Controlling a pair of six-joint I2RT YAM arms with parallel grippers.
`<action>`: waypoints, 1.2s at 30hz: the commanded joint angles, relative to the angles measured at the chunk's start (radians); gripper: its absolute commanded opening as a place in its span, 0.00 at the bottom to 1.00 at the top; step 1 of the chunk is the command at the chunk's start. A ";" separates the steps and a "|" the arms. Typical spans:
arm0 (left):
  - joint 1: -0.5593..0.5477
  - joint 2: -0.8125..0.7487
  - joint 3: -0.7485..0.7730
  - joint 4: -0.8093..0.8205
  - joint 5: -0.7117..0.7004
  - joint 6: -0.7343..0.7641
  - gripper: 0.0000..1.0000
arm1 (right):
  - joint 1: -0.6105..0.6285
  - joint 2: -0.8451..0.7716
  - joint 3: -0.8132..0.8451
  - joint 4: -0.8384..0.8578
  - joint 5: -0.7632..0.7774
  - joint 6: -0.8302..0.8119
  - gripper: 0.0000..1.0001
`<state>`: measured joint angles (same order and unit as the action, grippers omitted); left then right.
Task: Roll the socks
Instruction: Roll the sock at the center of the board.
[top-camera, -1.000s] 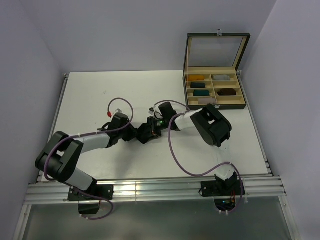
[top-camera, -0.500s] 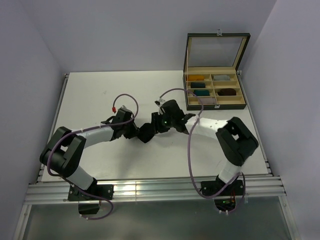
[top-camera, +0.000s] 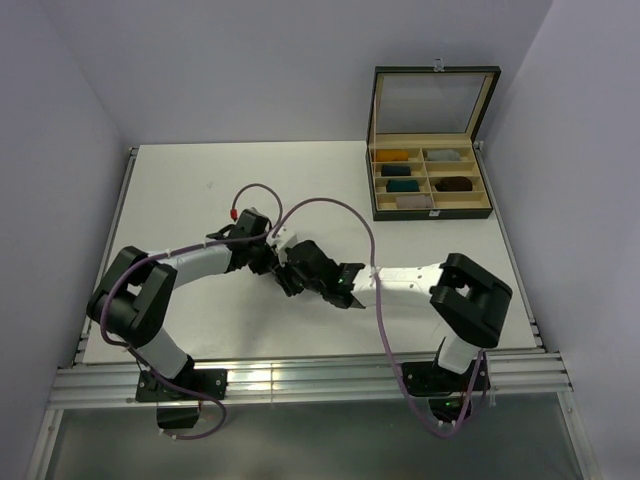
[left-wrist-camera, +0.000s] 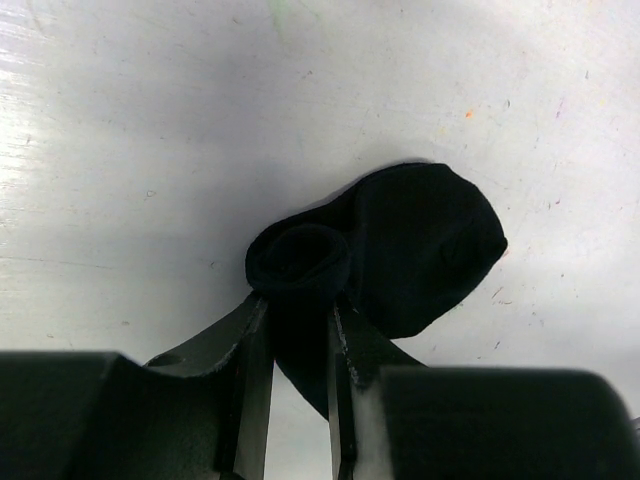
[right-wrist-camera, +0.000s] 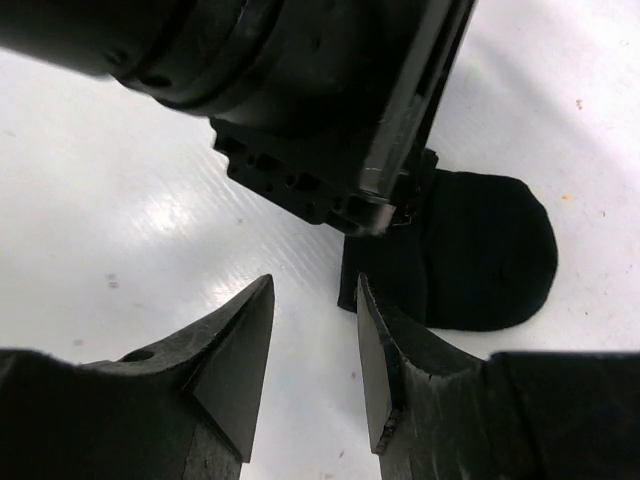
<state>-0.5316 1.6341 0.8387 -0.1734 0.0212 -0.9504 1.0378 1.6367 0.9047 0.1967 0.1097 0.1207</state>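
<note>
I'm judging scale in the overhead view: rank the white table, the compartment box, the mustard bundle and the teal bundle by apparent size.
1. white table
2. compartment box
3. mustard bundle and teal bundle: they look about alike, so I won't rank them against each other.
</note>
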 joint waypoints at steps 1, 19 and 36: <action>-0.004 0.040 0.000 -0.097 -0.001 0.045 0.00 | 0.027 0.057 0.043 0.063 0.122 -0.088 0.46; -0.004 0.059 0.011 -0.097 0.019 0.058 0.00 | 0.045 0.193 0.056 -0.003 0.210 -0.085 0.53; -0.004 0.058 0.049 -0.144 0.013 0.064 0.00 | 0.041 0.342 0.135 -0.187 0.251 0.023 0.35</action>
<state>-0.5152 1.6638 0.8841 -0.2157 0.0509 -0.9276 1.0821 1.8999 1.0256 0.1322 0.3866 0.0948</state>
